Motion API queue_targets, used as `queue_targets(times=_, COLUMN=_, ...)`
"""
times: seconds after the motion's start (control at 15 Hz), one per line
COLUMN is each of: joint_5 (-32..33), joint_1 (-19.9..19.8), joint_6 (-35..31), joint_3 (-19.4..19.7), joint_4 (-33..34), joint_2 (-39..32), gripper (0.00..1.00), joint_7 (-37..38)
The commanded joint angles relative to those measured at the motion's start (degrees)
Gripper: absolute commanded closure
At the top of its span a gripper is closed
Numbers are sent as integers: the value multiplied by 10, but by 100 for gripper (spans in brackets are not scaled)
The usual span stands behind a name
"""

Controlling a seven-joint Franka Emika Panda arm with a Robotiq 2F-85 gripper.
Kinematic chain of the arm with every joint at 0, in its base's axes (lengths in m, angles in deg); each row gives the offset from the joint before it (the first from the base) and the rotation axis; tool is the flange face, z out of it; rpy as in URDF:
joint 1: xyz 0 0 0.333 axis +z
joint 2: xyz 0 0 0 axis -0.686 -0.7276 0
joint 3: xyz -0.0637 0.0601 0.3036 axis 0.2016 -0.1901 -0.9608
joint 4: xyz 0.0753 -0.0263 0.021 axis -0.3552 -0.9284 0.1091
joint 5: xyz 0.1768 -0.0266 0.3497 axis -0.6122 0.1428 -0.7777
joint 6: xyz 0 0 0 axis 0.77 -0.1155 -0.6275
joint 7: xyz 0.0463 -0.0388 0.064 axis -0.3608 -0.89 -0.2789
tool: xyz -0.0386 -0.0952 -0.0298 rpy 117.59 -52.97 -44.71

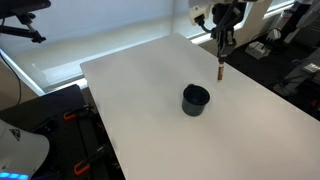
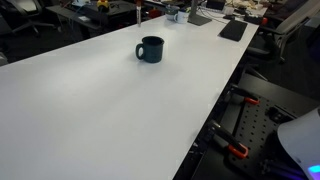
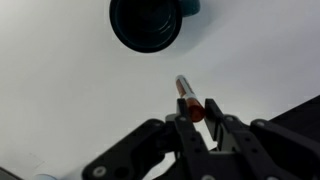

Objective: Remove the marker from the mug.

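Thin reddish-orange marker with a darker part (image 3: 188,100) hangs upright from the black two-finger gripper (image 3: 197,115), whose jaws are pinched narrowly on its upper end. It is out of the squat dark grey-black cylindrical mug (image 3: 146,22), which stands apart on the plain white table (image 1: 140,80). The marker looks light, stiff and smooth (so apt to swivel or slip), and a hold nearer mid-barrel seems steadier
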Motion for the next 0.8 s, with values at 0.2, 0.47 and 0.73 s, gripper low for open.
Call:
queue_targets(times=0.2, joint_5=4, joint_1=-23, joint_6=-3, joint_3=4, joint_4=30, joint_2=-3, gripper=94, joint_7=-12)
queue_targets(times=0.47, joint_5=-8, joint_1=-48, joint_6=2, joint_3=6, joint_4=54, joint_2=-26, gripper=94, joint_7=-25)
queue_targets(times=0.73, joint_5=-31, joint_1=-81, joint_6=12, joint_3=6, joint_4=91, joint_2=-62, gripper=94, joint_7=-70)
